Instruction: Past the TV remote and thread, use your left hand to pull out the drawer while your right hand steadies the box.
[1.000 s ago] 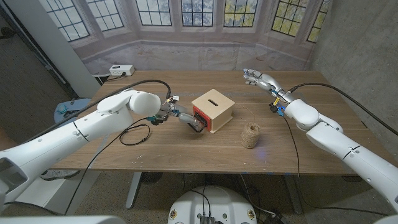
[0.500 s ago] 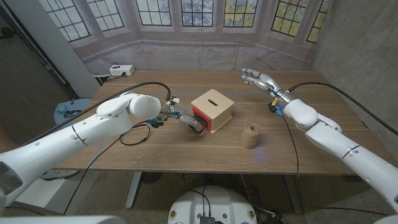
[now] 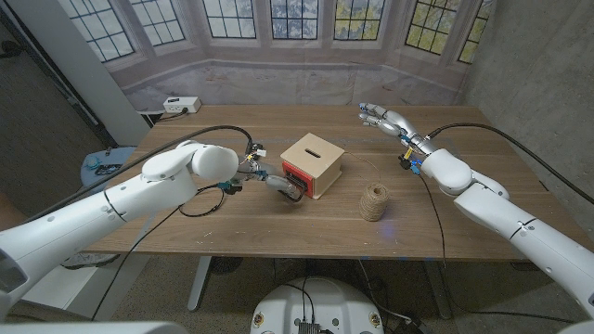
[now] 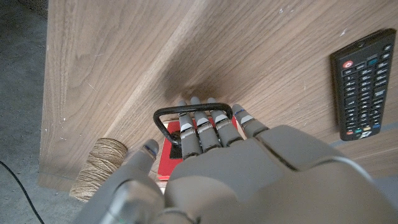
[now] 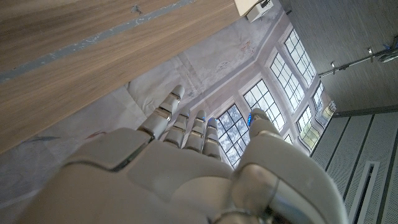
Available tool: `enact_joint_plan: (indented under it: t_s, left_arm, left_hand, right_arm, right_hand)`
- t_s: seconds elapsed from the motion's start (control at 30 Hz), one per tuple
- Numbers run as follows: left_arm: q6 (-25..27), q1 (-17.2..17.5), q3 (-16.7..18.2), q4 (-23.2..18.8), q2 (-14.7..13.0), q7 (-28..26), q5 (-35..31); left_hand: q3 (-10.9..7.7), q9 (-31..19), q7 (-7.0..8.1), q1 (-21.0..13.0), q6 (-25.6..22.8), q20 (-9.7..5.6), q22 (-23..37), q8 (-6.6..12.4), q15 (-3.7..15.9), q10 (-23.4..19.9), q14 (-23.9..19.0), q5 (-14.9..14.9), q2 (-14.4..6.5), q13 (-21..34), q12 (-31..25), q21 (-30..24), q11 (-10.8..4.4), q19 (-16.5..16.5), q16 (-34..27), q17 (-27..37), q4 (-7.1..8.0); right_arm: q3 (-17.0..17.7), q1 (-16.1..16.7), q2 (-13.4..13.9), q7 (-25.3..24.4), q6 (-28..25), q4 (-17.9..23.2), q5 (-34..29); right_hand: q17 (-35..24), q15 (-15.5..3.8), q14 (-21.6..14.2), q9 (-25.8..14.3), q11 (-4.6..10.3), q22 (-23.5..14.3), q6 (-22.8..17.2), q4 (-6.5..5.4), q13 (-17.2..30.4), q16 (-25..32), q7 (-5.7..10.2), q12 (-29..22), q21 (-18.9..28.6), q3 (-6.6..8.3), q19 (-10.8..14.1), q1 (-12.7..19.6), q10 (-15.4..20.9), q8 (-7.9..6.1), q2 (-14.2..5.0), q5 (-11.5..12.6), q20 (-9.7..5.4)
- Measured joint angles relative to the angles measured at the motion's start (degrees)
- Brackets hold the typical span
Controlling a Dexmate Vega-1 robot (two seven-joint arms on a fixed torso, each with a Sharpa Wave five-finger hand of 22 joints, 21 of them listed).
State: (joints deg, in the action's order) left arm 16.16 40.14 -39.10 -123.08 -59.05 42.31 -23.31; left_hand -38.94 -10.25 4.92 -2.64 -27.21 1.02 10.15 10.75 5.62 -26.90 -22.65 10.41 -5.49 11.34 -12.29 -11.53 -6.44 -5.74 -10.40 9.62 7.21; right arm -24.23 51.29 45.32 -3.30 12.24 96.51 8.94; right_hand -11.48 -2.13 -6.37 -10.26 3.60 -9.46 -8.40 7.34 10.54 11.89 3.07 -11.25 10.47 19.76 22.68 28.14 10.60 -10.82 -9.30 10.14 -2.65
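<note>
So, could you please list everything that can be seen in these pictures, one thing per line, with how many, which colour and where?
Table: one, brown wood, under everything.
Box: one, light wood with a slot on top, table middle.
Drawer: one, red front, on the box side facing the left hand.
Drawer handle: one, black wire loop, around the left hand's fingers.
Thread: one spool, tan, near the table's front edge, right of the box.
TV remote: one, black, flat on the table.
Cable loop: one, black, on the table left of the box.
Power strip: one, white, behind the table's far left corner.
Left hand: grey, fingers hooked in the handle.
Right hand: grey, fingers apart, over the far right of the table, away from the box.
</note>
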Motion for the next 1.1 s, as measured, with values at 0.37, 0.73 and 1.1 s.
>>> enact_joint_plan:
  t_s: [0.37, 0.73, 1.1]
  left_arm:
    - [1.63, 0.78, 0.32, -1.37, -0.67, -0.34, 0.32]
    - [2.31, 1.01, 0.36, -1.76, -0.84, -0.76, 0.54]
    - [2.58, 1.01, 0.09, -1.72, -0.71, -0.94, 0.65]
  left_hand:
    - [0.00, 0.00, 0.00, 0.00, 0.00, 0.00, 0.00, 0.00, 0.00, 0.00, 0.01, 0.00, 0.00, 0.00, 0.00, 0.00, 0.00, 0.00, -0.01, 0.00, 0.00]
    - [0.00, 0.00, 0.00, 0.00, 0.00, 0.00, 0.00, 0.00, 0.01, 0.00, 0.02, 0.00, 0.00, -0.01, 0.22, 0.00, 0.00, 0.00, -0.01, 0.00, 0.00]
    - [0.00, 0.00, -0.21, 0.00, 0.21, 0.32, 0.00, 0.00, -0.20, 0.00, -0.19, 0.00, 0.00, -0.01, 0.22, 0.00, 0.00, -0.31, -0.01, 0.00, 0.00]
  right_arm:
    - [-0.04, 0.31, 0.14, -0.02, 0.00, 0.65, -0.62]
    - [-0.71, 0.66, 1.58, 0.92, -1.48, 4.17, -2.91]
    - [-1.88, 0.63, 3.09, 1.86, -4.26, 7.84, -6.87]
  right_hand:
    - [0.00, 0.00, 0.00, 0.00, 0.00, 0.00, 0.00, 0.00, 0.00, 0.00, 0.00, 0.00, 0.00, 0.00, 0.00, 0.00, 0.00, 0.00, 0.00, 0.00, 0.00]
    - [0.00, 0.00, 0.00, 0.00, 0.00, 0.00, 0.00, 0.08, 0.28, 0.00, 0.00, 0.00, 0.00, -0.42, 0.00, 0.00, 0.00, 0.00, 0.00, 0.00, 0.00]
    - [-0.66, 0.09, 1.37, -0.30, 0.65, 0.00, -0.31, -5.35, 0.28, 0.00, 0.32, 0.00, 0.00, -3.11, -3.00, -7.45, 0.29, 0.00, -0.27, 0.00, 0.27]
